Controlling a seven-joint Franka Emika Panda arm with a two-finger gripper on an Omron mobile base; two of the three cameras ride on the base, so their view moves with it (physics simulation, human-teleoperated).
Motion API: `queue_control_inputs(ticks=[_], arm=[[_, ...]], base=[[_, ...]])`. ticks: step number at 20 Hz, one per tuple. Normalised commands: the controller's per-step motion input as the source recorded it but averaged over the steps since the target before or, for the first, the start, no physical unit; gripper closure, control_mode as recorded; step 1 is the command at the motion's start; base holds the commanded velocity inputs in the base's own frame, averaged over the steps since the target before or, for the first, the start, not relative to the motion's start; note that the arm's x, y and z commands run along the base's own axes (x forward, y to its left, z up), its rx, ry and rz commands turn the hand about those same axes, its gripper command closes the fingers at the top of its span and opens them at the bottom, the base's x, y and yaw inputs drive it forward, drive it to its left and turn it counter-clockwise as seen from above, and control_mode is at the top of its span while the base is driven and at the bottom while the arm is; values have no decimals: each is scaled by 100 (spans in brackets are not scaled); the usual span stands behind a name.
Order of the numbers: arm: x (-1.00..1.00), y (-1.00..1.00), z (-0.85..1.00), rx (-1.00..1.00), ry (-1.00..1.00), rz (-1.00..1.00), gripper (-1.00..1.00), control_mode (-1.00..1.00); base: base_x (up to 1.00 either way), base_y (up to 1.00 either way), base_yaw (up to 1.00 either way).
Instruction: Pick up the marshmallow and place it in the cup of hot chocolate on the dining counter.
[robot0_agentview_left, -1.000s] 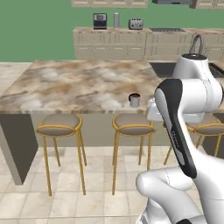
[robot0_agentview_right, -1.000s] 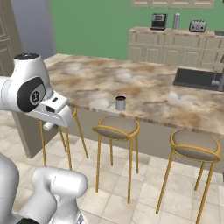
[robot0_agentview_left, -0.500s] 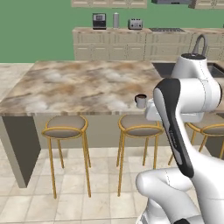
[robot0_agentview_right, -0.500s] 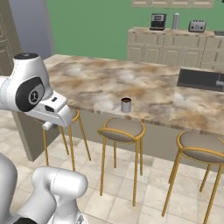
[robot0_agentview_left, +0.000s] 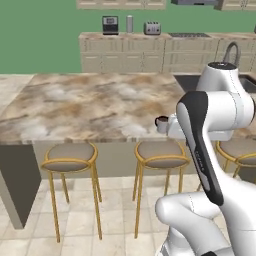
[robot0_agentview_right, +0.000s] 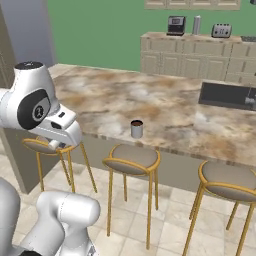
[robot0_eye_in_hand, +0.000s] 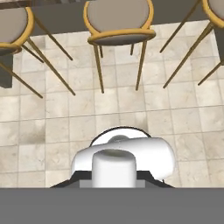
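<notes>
Cup of hot chocolate (robot0_agentview_right: 136, 128) stood upright on the tabletop (robot0_agentview_right: 165, 107), near its front edge, above the middle stool; dark liquid showed inside. From the left base view the cup (robot0_agentview_left: 162, 124) sat just beside the arm's white wrist housing, handle facing left. Tabletop (robot0_agentview_left: 90, 102) was beige-brown marbled stone with a thick edge.

Marshmallow (robot0_eye_in_hand: 113, 168), a white stubby cylinder, sat at the bottom of the hand view, held upright between the fingers, which were clamped together on it; the fingers themselves were mostly hidden behind it. Hand camera looked down on the tiled floor (robot0_eye_in_hand: 131, 109) and the round seat of a gold-legged stool (robot0_eye_in_hand: 119, 17).

Hand hung low in front of the stools, well apart from the cup.

Back counter carried a coffee machine (robot0_agentview_right: 175, 25) and toaster (robot0_agentview_right: 221, 30).
</notes>
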Motion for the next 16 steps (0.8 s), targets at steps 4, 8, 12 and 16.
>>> queue_control_inputs(ticks=[4, 8, 12, 16], arm=[[0, 0, 0, 0, 0, 0, 100, 100], [0, 0, 0, 0, 0, 0, 100, 100], [0, 0, 0, 0, 0, 0, 100, 100], [0, 0, 0, 0, 0, 0, 100, 100]], base=[[79, 0, -9], [55, 0, -9], [55, 0, -8], [56, 0, -8]])
